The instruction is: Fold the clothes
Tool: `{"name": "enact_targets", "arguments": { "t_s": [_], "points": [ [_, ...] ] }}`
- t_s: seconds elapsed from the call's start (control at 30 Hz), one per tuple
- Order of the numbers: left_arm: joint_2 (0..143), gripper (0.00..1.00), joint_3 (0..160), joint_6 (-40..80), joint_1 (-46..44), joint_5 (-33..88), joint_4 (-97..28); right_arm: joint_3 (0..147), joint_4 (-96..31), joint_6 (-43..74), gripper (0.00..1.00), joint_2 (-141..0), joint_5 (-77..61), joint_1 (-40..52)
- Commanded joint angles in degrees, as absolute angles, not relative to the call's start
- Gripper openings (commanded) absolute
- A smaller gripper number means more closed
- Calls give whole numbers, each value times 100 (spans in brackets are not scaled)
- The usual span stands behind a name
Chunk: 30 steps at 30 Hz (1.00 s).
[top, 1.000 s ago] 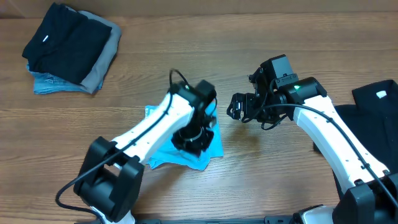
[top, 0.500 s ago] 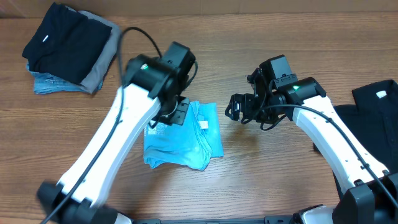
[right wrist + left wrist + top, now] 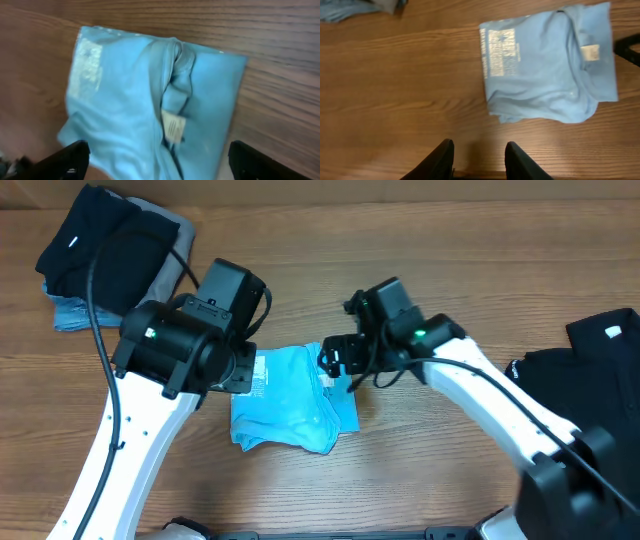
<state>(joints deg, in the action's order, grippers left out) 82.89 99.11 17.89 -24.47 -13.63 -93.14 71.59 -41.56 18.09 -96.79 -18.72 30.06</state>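
left arm (image 3: 150, 430): slants in from the near-left, wrist above the left edge of the light blue T-shirt (image 3: 295, 405) | left tool (image 3: 480, 161): off the T-shirt's left side, fingers parted, nothing between | right arm (image 3: 480, 390): stretched in from the T-shirt's right | right tool (image 3: 165, 162): above the T-shirt's right edge, fingers spread wide, empty
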Motion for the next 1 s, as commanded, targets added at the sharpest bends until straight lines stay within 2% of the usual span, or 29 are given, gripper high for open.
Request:
{"name": "enact_targets", "arguments": {
  "t_s": [0.0,0.07,0.13,0.17,0.2,0.23,0.27,0.37,0.4,0.57,0.63,0.8,0.87,0.9,0.93,0.97],
  "points": [
    [8272,38,9996,1935,-2359,-1500,-9347,7234,-3789,2145,88,-10377,-1612,3264],
    [8272,38,9996,1935,-2359,-1500,-9343,7234,-3505,2270,85,-10650,-1610,3321],
    [8272,39,9996,1938,-2359,-1492,-9336,7234,-3251,2294,75,-10866,-1590,3343],
    [8272,39,9996,1938,-2359,-1492,-9334,7234,-3122,2383,74,-10956,-1588,3341],
    [8272,40,9996,1935,-2359,-1494,-9334,7234,-2899,2429,64,-11078,-1592,3341],
    [8272,41,9996,1933,-2359,-1496,-9336,7234,-2823,2429,59,-11111,-1599,3341],
    [8272,41,9990,1933,-2359,-1492,-9338,7234,-2744,2423,44,-11113,-1632,3336],
    [8274,42,9988,1933,-2359,-1472,-9336,7247,-2731,2399,17,-11083,-1638,3280],
    [8276,42,9985,1933,-2359,-1472,-9330,7247,-2733,2314,12,-11052,-1627,3227],
    [8276,45,9985,1931,-2359,-1476,-9282,7249,-2768,2067,5,-10772,-2051,2818],
    [8276,45,9985,1931,-2359,-1476,-9264,7251,-2746,1881,5,-10645,-2609,2617],
    [8287,46,9979,1931,-2359,-1476,-9209,7249,-2810,1857,6,-10634,-2552,2438],
    [8287,46,9970,1931,-2359,-1474,-9212,7249,-2821,1848,12,-10634,-2436,2405],
    [8287,46,9961,1931,-2359,-1476,-9212,7249,-2840,1798,30,-10634,-2429,2401],
    [8287,46,9950,1931,-2359,-1476,-9212,7249,-2915,1750,37,-10634,-2429,2397],
    [8287,47,9944,1931,-2359,-1474,-9212,7251,-3011,1712,39,-10626,-2429,2394]
  ]
}}
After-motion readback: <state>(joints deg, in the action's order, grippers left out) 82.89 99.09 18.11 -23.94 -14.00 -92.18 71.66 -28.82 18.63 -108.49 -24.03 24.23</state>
